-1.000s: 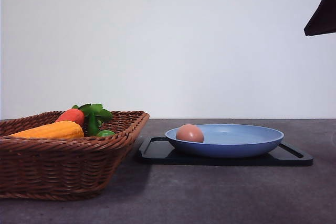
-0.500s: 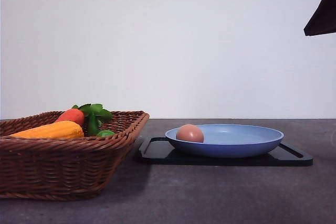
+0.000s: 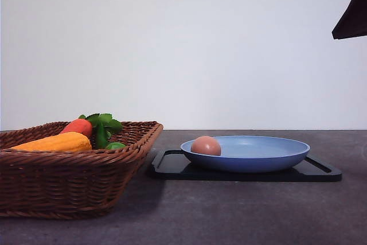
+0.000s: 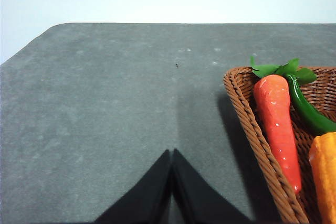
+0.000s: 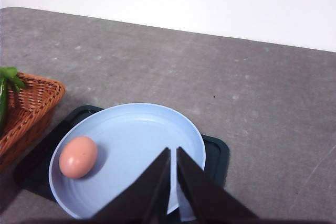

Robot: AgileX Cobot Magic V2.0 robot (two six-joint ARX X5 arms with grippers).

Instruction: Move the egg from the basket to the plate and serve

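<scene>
The pinkish-brown egg (image 3: pixel 206 145) lies in the left part of the light blue plate (image 3: pixel 275 159), well apart from the wicker basket (image 3: pixel 69 182) at the left. In the right wrist view the egg (image 5: pixel 79 157) rests near the plate's (image 5: pixel 142 129) rim, and my right gripper (image 5: pixel 173 151) hangs shut high up, to the right of the plate, holding nothing. My left gripper (image 4: pixel 172 153) is shut and empty over bare table, just outside a corner of the basket (image 4: pixel 247 108).
A flat black tray (image 3: pixel 172 167) lies under the plate. The basket holds a red-orange vegetable (image 4: pixel 275 121) with green leaves, a green one (image 4: pixel 310 111) and a yellow-orange one (image 3: pixel 57 142). A dark part of my right arm (image 3: pixel 350 10) hangs at the upper right.
The egg has shifted very slightly to the left on the plate. My right arm has stayed still, but my left gripper has come down.
</scene>
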